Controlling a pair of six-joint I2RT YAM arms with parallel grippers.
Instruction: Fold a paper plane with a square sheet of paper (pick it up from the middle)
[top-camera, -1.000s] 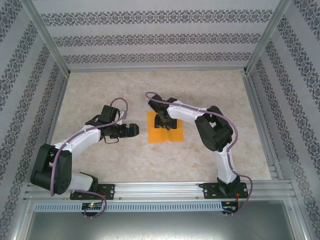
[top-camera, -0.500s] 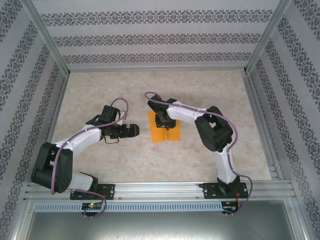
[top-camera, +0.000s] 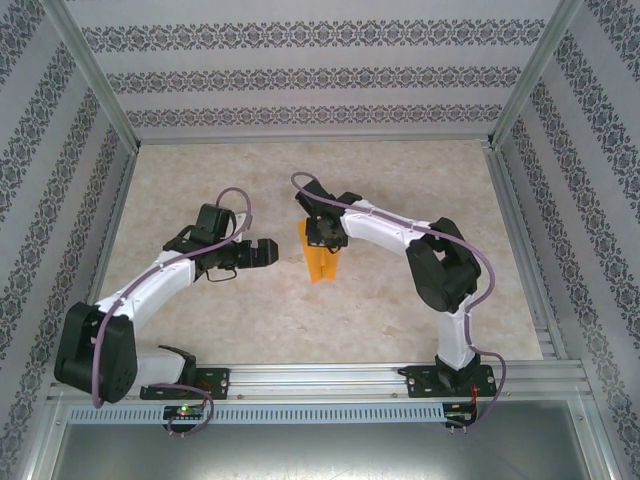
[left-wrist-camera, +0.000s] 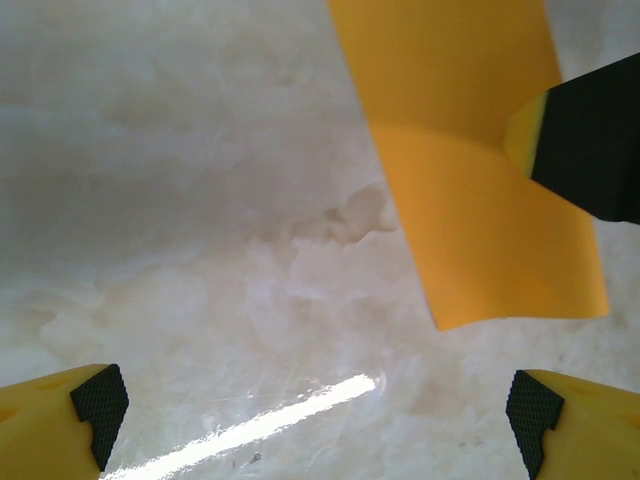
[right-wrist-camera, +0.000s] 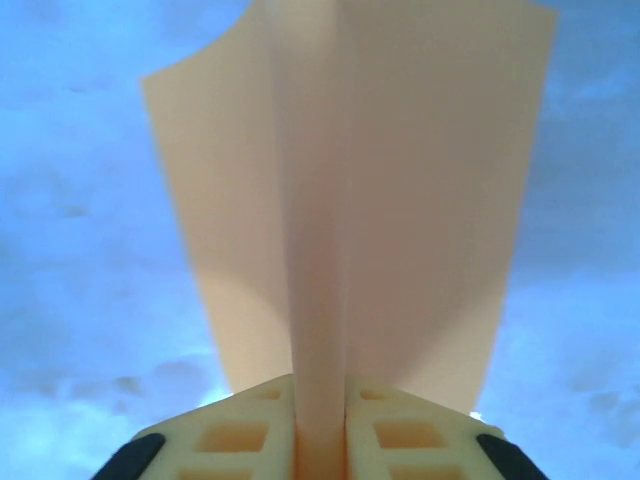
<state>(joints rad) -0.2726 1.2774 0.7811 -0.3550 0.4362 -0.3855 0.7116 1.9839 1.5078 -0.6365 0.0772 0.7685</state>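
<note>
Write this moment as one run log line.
right gripper: shut on orange paper, pinched mid-sheet | left gripper: open, near paper | step: pickup

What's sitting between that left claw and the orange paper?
Nothing. A bare stretch of marbled table top separates the open left gripper from the square sheet of paper, as the top and left wrist views show.

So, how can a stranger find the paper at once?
Look at the middle of the pale marble table. There the right gripper pinches the paper along its middle, so both halves hang down. It is the sole orange thing.
</note>
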